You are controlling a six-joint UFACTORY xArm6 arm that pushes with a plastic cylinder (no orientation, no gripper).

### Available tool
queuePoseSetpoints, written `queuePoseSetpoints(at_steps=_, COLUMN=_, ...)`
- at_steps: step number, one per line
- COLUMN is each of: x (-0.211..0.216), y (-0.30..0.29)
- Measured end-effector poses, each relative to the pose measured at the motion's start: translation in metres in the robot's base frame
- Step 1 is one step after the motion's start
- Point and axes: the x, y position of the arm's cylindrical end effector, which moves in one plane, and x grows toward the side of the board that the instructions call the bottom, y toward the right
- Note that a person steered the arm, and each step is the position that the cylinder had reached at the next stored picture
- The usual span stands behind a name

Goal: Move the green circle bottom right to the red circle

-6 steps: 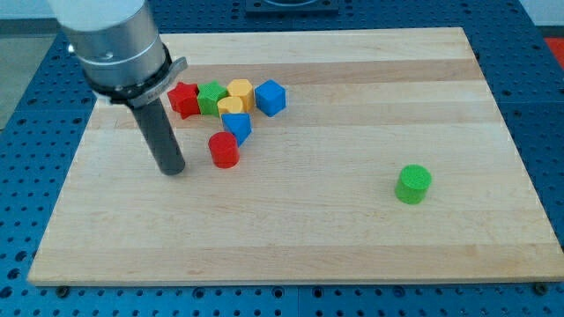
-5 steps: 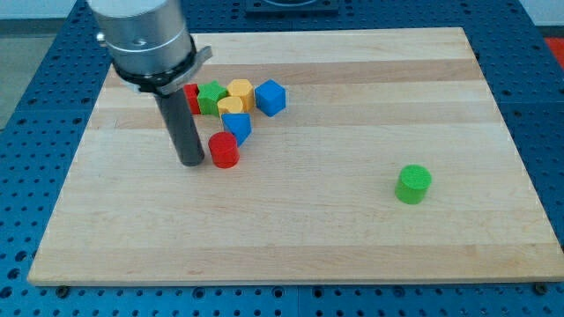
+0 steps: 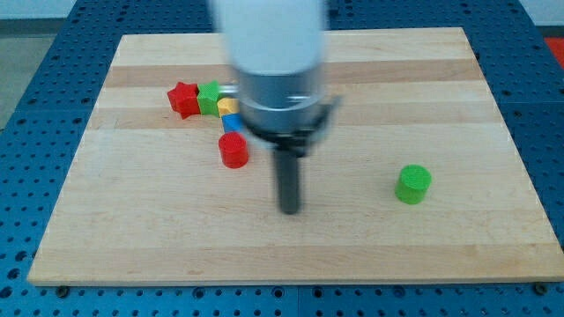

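The green circle (image 3: 412, 184) lies on the wooden board (image 3: 441, 97) at the view's right, alone. The red circle (image 3: 233, 151) lies left of centre, just below the cluster of blocks. My tip (image 3: 289, 210) is on the board between the two, right of and below the red circle and well left of the green circle, touching neither. The arm is motion-blurred.
A cluster near the view's upper left holds a red star-like block (image 3: 183, 99), a green block (image 3: 210, 97), a partly hidden yellow block (image 3: 229, 106) and a blue block (image 3: 231, 122). The arm's body hides the cluster's right part.
My tip has swept from the left of the red circle to its lower right, toward the green circle. The red circle has shifted slightly right. The green circle has not moved.
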Motion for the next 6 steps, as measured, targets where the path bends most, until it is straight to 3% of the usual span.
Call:
queuePoseSetpoints(at_steps=1, x=0.000, y=0.092)
queuePoseSetpoints(at_steps=3, x=0.045, y=0.170)
queuePoseSetpoints(at_steps=4, x=0.000, y=0.202)
queuePoseSetpoints(at_steps=6, x=-0.008, y=0.104)
